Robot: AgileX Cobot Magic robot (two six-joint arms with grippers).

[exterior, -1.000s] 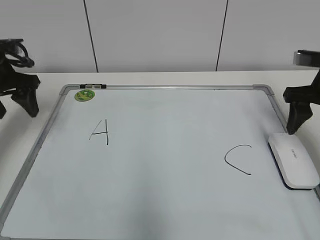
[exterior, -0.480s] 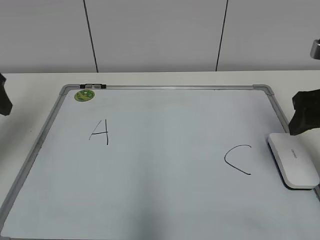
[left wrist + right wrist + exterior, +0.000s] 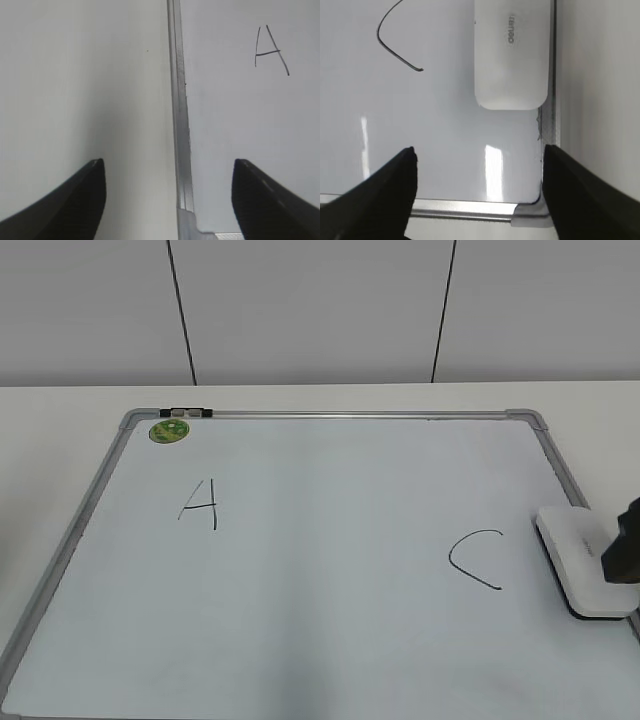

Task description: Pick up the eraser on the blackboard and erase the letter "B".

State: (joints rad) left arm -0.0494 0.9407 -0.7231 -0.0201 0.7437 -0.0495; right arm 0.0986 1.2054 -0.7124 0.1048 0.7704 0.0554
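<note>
You've got the eraser (image 3: pixel 585 562) lying flat on the blackboard (image 3: pixel 330 640), out at about 3 o'clock on the board in the exterior view, snug against the right frame edge. The right gripper (image 3: pixel 477 175) is spread wide with nothing in it; in its wrist view the eraser (image 3: pixel 511 52) sits at 12 o'clock, well apart from both fingers (image 3: pixel 385 195). A dark bit of that arm just overlaps the eraser's right side in the exterior shot. The "C" (image 3: pixel 475 558) is just beside the eraser at its 9 o'clock. The "A" (image 3: pixel 200 503) is over at 10 o'clock, green magnet (image 3: pixel 169 430) up at 11. No "B" anywhere between them. Your left gripper (image 3: pixel 167 200) is released too, straddling the board's left frame (image 3: pixel 179 125).
</note>
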